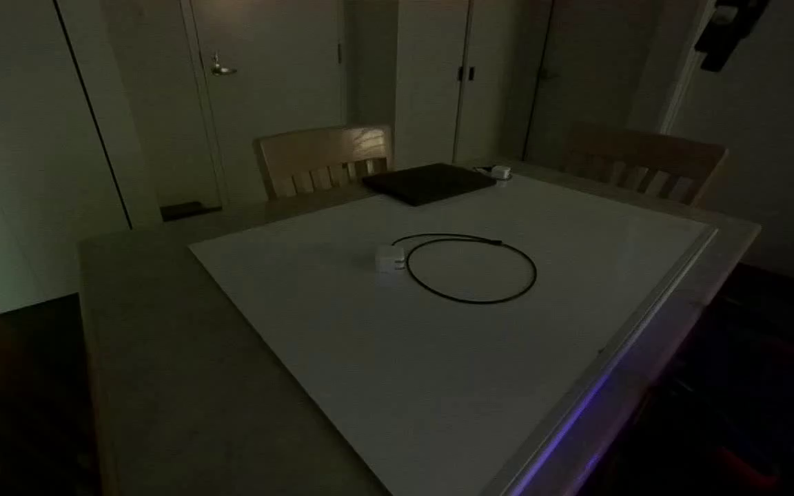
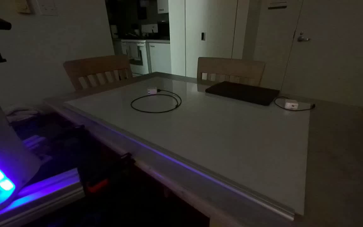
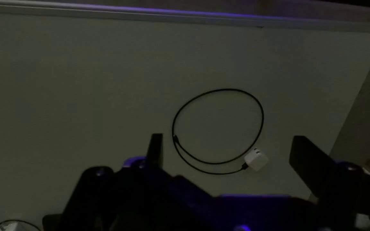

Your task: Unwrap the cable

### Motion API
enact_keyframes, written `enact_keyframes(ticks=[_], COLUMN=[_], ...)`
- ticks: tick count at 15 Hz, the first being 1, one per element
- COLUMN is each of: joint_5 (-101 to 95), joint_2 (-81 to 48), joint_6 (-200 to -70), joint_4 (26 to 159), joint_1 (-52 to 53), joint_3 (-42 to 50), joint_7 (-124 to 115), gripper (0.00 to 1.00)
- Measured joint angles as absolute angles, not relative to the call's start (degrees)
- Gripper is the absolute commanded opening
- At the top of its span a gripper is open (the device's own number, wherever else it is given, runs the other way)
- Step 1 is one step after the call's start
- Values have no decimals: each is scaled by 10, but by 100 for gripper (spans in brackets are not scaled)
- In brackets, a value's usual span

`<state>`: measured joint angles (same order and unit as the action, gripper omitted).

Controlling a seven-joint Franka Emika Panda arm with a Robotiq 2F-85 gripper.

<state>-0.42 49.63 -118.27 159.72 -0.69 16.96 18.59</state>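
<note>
The hand [image 3: 228,138] is hovering, spread and holding nothing, above the looped cable [image 3: 216,163]; unwrapping is seemingly awaiting a grasp, calling next for descending and pinching

The gripper [image 3: 227,138] holds its jaws spread wide over a pale board [image 3: 92,83], on which the black cable [image 3: 217,163] lies looped, one end joined to a white plug [image 3: 256,159]. At lower left, a second white block [image 3: 12,227] and dark cord [image 3: 15,220] partly show.
</note>
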Motion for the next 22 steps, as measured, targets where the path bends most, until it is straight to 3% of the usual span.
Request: enact_keyframes(ticks=[17,22], joint_5=[-4,10], joint_2=[493,431], joint_6=[-1183,-1182], joint_4=[1592,1542], joint_1=[-6,20], joint_3=[170,170], joint_7=[187,200], gripper=[100,100])
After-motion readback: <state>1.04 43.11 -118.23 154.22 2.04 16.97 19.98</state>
